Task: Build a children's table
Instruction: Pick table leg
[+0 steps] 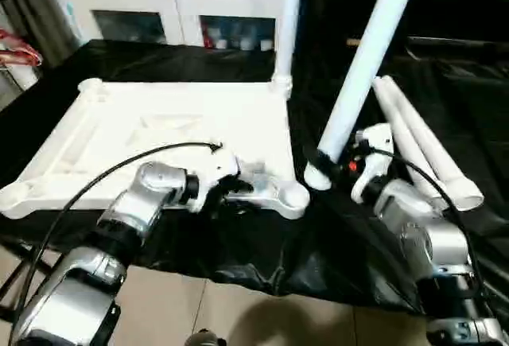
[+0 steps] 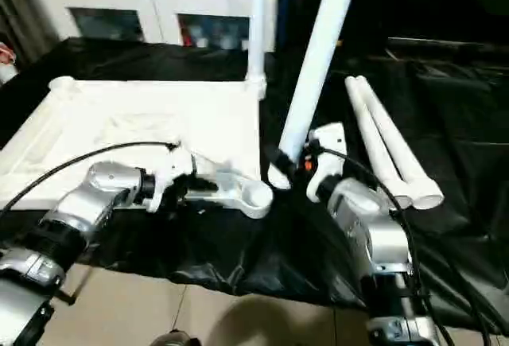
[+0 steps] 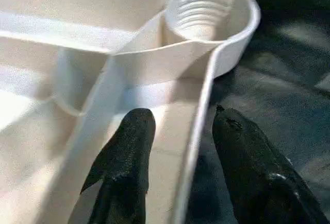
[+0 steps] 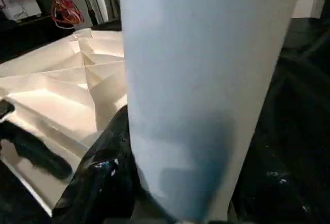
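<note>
Leg [image 1: 362,68] fitting is the step in hand: right gripper [image 1: 326,165] is clamped on a leg near its thick end, tilted, just beside the empty corner socket [image 3: 203,10]. Left gripper [image 3: 180,147] straddles the tabletop's [image 1: 175,131] rim, fingers apart, bracing. Next: upright the leg and seat it.

The tabletop [image 1: 167,135] was laid upside down on the surface [image 1: 159,64], toward the left. One leg [image 1: 284,20] was stood upright in its far right corner socket. The left gripper [image 3: 178,131] was set over the near rim, one finger [image 3: 126,167] inside it and one outside, just beside the near right socket [image 3: 206,10]. Right of that socket, a tilted leg [image 1: 362,68] was gripped by the right gripper [image 1: 330,163]. Two more legs [image 1: 425,147] were laid side by side further right. A cabinet [image 1: 175,4] was placed behind the surface.
</note>
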Motion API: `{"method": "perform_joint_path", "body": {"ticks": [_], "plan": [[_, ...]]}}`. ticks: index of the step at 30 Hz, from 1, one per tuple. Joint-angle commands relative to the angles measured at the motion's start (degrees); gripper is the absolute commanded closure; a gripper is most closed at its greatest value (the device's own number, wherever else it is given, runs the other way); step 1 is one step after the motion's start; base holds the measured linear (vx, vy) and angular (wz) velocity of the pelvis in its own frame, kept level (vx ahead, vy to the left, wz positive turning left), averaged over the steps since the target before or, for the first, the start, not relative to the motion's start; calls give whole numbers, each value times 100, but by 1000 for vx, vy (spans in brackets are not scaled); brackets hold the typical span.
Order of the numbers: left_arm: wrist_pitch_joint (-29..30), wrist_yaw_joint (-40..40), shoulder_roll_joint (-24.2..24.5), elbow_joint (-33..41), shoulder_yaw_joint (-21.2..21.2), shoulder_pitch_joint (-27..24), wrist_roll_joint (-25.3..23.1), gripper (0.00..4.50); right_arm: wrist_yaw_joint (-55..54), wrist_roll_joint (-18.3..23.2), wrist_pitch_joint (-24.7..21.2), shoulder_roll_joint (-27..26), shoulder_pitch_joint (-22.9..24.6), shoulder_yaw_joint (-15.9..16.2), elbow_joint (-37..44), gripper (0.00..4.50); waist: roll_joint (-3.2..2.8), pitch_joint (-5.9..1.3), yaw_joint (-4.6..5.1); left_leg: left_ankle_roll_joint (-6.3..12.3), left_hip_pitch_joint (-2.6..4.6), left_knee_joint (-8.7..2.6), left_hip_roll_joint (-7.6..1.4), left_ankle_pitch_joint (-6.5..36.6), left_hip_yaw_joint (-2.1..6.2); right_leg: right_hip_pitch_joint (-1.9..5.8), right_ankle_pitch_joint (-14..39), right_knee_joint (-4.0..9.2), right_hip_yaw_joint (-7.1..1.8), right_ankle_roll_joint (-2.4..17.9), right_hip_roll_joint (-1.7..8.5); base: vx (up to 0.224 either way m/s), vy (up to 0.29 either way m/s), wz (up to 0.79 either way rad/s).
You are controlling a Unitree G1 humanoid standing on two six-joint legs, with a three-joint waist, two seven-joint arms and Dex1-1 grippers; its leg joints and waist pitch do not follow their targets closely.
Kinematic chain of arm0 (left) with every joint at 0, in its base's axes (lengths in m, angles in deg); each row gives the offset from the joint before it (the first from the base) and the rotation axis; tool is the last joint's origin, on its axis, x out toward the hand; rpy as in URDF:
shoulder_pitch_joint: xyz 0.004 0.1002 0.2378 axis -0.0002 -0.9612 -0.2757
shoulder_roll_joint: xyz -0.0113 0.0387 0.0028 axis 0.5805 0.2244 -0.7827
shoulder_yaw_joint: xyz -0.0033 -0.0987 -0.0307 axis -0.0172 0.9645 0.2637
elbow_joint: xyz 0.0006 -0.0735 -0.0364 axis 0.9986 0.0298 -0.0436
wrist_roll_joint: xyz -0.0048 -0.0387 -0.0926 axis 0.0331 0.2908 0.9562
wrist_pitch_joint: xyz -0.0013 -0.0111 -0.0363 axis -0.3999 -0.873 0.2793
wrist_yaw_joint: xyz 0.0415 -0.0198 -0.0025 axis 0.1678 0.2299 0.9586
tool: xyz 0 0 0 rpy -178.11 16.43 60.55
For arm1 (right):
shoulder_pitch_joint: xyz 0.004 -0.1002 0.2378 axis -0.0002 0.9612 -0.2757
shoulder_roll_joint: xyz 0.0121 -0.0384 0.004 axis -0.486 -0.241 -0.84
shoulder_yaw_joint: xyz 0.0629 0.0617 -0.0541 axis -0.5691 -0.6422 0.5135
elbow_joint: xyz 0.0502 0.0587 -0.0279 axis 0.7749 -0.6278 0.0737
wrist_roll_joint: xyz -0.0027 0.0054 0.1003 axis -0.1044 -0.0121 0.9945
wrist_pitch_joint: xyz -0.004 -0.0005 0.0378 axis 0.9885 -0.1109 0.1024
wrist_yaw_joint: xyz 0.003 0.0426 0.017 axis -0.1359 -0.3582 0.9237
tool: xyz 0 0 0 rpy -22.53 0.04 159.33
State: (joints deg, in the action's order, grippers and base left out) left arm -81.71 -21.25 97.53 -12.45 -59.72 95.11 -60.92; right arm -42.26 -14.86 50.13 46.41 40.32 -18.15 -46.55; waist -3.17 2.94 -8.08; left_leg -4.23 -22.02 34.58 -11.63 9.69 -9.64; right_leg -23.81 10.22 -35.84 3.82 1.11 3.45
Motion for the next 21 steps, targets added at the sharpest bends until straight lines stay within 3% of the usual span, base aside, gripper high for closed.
{"method": "perform_joint_path", "body": {"ticks": [1, 7, 11, 21], "plan": [[-203, 45, 74, -237, -41, 154, -125, 262, -35, -21, 106, -23, -10, 78, 243, 257, -43, -453, -3, -112, 84, -380, -105, 1195, 65, 356, 1029, 438, -255, 901, 443, 0, 0, 0], [-608, 312, -1, -900, 33, 441, -224, 307, 35, -35, 42, -1, 60, 149, 395, 257, -32, -454, -12, -56, 80, -373, -103, 1157, 58, 367, 900, 427, -256, 977, 445, 0, 0, 0], [-743, 512, 0, -1267, 25, 563, -330, 335, 116, -50, 61, 33, 63, 162, 331, 257, -12, -444, -21, -45, 86, -378, -105, 1208, 51, 361, 1129, 451, -263, 969, 458, 0, 0, 0], [-956, 654, -50, -1667, 193, 674, -340, 423, 202, -54, 36, 40, -25, 236, 268, 257, 5, -443, -30, 6, 72, -379, -118, 1144, 53, 365, 1080, 438, -266, 1026, 479, 0, 0, 0]]}}
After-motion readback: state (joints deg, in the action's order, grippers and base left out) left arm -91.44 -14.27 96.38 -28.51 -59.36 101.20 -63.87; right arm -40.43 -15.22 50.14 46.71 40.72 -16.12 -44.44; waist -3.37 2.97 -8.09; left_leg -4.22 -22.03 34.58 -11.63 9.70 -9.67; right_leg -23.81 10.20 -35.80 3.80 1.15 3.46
